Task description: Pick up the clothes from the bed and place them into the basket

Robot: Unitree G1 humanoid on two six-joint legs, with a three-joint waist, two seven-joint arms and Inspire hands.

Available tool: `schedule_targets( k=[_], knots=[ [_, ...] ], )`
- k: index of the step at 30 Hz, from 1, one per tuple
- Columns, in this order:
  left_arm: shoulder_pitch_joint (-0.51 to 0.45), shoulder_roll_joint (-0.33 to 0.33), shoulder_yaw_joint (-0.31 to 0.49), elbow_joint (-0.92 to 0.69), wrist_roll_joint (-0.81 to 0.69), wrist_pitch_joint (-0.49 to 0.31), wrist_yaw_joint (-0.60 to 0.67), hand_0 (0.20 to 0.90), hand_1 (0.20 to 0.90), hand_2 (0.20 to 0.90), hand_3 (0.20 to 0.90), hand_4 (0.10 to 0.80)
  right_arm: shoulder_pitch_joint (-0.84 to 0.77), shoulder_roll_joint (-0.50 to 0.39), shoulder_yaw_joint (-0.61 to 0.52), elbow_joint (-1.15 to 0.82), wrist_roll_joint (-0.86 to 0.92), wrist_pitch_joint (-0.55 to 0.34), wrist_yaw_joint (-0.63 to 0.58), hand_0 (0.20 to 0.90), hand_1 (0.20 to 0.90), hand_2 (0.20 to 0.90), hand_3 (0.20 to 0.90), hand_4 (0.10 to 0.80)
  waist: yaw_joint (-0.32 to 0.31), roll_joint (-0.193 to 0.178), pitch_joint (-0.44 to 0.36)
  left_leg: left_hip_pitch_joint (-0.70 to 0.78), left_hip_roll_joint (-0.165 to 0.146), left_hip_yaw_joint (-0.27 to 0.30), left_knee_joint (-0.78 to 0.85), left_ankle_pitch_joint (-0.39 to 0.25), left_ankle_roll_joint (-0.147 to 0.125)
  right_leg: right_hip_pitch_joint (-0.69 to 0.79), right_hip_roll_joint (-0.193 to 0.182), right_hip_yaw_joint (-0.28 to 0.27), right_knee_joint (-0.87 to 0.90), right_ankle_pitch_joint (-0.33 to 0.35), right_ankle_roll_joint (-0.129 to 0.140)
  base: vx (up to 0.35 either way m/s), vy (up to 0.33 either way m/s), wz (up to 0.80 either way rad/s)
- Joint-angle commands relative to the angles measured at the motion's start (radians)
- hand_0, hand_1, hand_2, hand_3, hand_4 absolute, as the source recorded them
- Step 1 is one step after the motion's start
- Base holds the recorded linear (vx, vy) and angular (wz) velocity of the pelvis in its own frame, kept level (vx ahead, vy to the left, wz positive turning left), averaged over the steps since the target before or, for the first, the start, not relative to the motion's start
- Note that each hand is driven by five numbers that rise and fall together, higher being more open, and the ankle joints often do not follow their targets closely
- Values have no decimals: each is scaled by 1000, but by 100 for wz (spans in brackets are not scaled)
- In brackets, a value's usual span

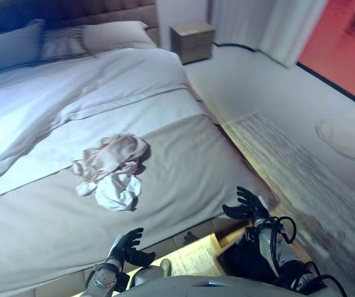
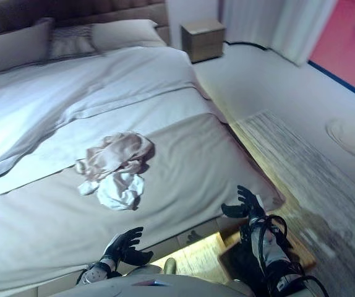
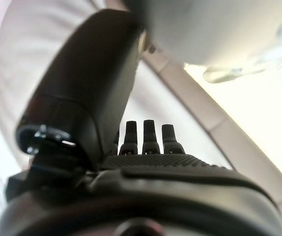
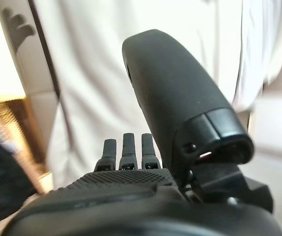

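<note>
A crumpled heap of clothes (image 1: 112,168), beige on top and white below, lies in the middle of the bed (image 1: 183,167) on the beige cover. My left hand (image 1: 127,247) is open and empty at the bed's near edge, below the clothes. My right hand (image 1: 248,205) is open and empty by the bed's near right corner. Both hands are well apart from the clothes. In the left wrist view the fingers (image 3: 144,135) are straight, and in the right wrist view the fingers (image 4: 126,147) are straight before the bedding.
Pillows (image 1: 112,34) lie at the head of the bed. A wooden nightstand (image 1: 192,40) stands to the right of the bed, with white curtains (image 1: 270,25) behind it. A grey rug (image 1: 301,179) lies on the floor to the right.
</note>
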Motion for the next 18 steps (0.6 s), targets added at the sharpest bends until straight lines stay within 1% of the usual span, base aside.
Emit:
schedule_targets(
  k=[1,2,3,4,5,6,7,8,10,11,12,13,14,15,16,17,18],
  knots=[
    [-11,69,3,-2,23,18,33,900,900,900,900,800,-98,-52,-64,-36,22,-71,2,900,900,900,900,800,-1,-38,-13,10,-56,31,-66,19,4,-24,125,80,-201,170,-14,367,-396,169],
    [-31,82,1,17,41,31,41,900,900,900,900,800,-110,-75,-74,-13,29,-87,32,900,900,900,900,800,-27,-72,-9,14,-66,-13,-60,5,-3,-6,162,147,-414,146,-15,375,-412,142],
    [-35,87,0,21,50,32,42,900,900,900,900,800,-107,-83,-81,-6,31,-95,37,900,900,900,900,800,-44,-82,-5,22,-68,-33,-56,-5,-3,10,184,187,-509,151,-13,390,-409,106],
    [-36,91,2,21,60,32,40,900,900,900,900,800,-99,-90,-92,-2,34,-106,42,900,900,900,900,800,-61,-90,-3,29,-68,-48,-54,-16,-3,9,202,224,-571,173,-7,267,-256,83],
    [-37,98,6,12,77,31,37,900,900,900,900,800,-96,-91,-99,2,46,-117,41,900,900,900,900,800,-73,-93,2,33,-63,-59,-53,-24,-2,-11,214,245,-570,199,-1,220,-242,86],
    [-39,111,3,1,102,23,28,900,900,900,900,800,-95,-93,-107,11,72,-122,29,900,900,900,900,800,-78,-95,7,28,-55,-69,-53,-23,-2,-24,234,258,-529,190,-6,168,-227,98],
    [-34,113,7,-2,112,19,45,900,900,900,900,800,-93,-98,-123,18,89,-123,36,900,900,900,900,800,-77,-100,9,20,-50,-82,-52,-13,-7,4,248,265,-521,162,-18,119,-160,92],
    [-33,113,8,-3,116,22,47,900,900,900,900,800,-93,-98,-125,19,92,-122,39,900,900,900,900,800,-78,-101,10,20,-51,-85,-53,-12,-7,10,248,266,-521,160,-19,75,-161,123],
    [-12,104,26,-10,91,29,81,900,900,900,900,800,-84,-105,-152,15,98,-107,60,900,900,900,900,800,-69,-113,0,7,-32,-71,-24,-11,-28,63,245,259,-551,123,-35,32,-146,104],
    [-9,96,42,-10,78,26,85,900,900,900,900,800,-82,-112,-156,10,74,-99,69,900,900,900,900,800,-66,-120,-2,-6,-18,-39,12,-20,-42,89,235,242,-569,106,-45,81,-119,56],
    [-8,87,55,-11,79,23,84,900,900,900,900,800,-78,-119,-165,7,68,-92,64,900,900,900,900,800,-69,-128,-1,-19,4,24,49,-27,-58,109,223,215,-582,98,-50,141,-87,57],
    [-6,80,62,-17,104,19,69,900,900,900,900,800,-66,-131,-186,0,76,-78,41,900,900,900,900,800,-78,-135,0,-41,48,108,74,-9,-90,131,211,183,-596,96,-51,128,-34,79],
    [0,75,64,-27,128,15,58,900,900,900,900,800,-55,-143,-211,-8,81,-64,15,900,900,900,900,800,-83,-137,-1,-54,88,158,70,13,-113,142,201,154,-602,89,-49,101,-8,127],
    [8,72,52,-45,167,4,45,900,900,900,900,800,-48,-170,-246,-12,88,-18,-59,900,900,900,900,800,-83,-128,4,-101,157,215,33,80,-145,153,196,115,-599,65,-51,46,-19,134],
    [7,74,47,-52,178,2,41,900,900,900,900,800,-52,-180,-256,-4,98,5,-85,900,900,900,900,800,-80,-124,9,-127,172,217,34,102,-154,154,198,109,-597,57,-55,10,-40,150],
    [-13,84,27,-45,159,-3,40,900,900,900,900,800,-97,-200,-260,72,93,-17,-77,900,900,900,900,800,-66,-115,20,-145,157,184,25,97,-152,151,200,111,-596,46,-63,-14,-31,104],
    [-26,90,14,-46,148,-3,36,900,900,900,900,800,-129,-211,-255,113,88,-35,-66,900,900,900,900,800,-57,-108,26,-147,152,175,6,103,-153,151,200,106,-597,41,-64,3,1,63]
  ],
)
